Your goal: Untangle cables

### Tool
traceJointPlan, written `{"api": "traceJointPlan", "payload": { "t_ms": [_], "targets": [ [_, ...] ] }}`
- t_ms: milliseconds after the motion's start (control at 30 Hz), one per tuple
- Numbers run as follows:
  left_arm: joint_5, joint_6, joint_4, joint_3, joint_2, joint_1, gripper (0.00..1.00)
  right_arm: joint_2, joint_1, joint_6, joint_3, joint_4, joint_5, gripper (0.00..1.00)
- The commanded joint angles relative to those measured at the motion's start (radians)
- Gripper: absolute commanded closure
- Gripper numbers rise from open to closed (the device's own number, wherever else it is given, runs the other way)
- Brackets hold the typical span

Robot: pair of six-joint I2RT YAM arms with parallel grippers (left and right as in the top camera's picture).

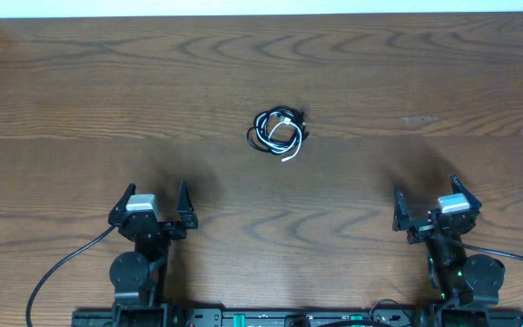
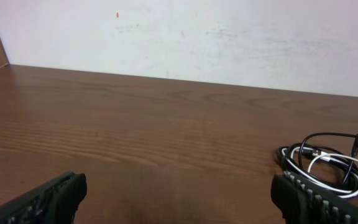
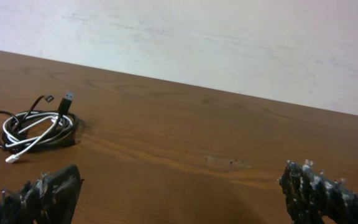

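The cables, one black and one white, lie coiled together in one small tangle on the wooden table, near its middle. The tangle also shows at the right edge of the left wrist view and at the left of the right wrist view, where a white plug end and a black plug end stick out. My left gripper is open and empty near the front left, well short of the cables. My right gripper is open and empty near the front right. Its jaws frame bare table in its own view, as do the left gripper's jaws.
The wooden table spreads wide around the tangle. A white wall stands behind the far edge. Thick black arm wires trail along the front edge by both arm bases.
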Motion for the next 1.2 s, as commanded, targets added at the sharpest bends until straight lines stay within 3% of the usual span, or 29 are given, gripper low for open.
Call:
{"api": "traceJointPlan", "payload": {
  "t_ms": [0, 400, 567, 733, 867, 1067, 1167],
  "targets": [
    [-0.026, 0.014, -0.044, -0.01, 0.001, 0.003, 0.0, -0.005, 0.003, -0.018, -0.003, -0.004, 0.019, 0.01],
    [-0.034, 0.014, -0.015, -0.01, 0.001, 0.003, 0.0, -0.005, 0.003, -0.014, -0.003, 0.076, -0.032, 0.01],
    [0.07, -0.04, 0.111, 0.017, 0.003, 0.003, 0.0, 0.0, 0.003, -0.013, 0.018, 0.2, -0.035, 0.01],
    [0.125, -0.04, 0.082, 0.108, 0.066, 0.002, 0.0, 0.061, 0.003, 0.023, 0.098, 0.209, -0.044, 0.01],
    [0.179, -0.04, 0.041, 0.234, 0.209, 0.002, 0.0, 0.214, 0.003, 0.023, 0.228, 0.209, -0.076, 0.01],
    [0.394, -0.04, -0.091, 0.532, 0.575, 0.002, 0.0, 0.563, 0.003, 0.023, 0.542, 0.109, -0.11, 0.01],
    [0.403, -0.04, -0.197, 0.673, 0.739, -0.015, 0.0, 0.694, 0.003, 0.023, 0.665, 0.044, -0.147, 0.01]
  ]
}}
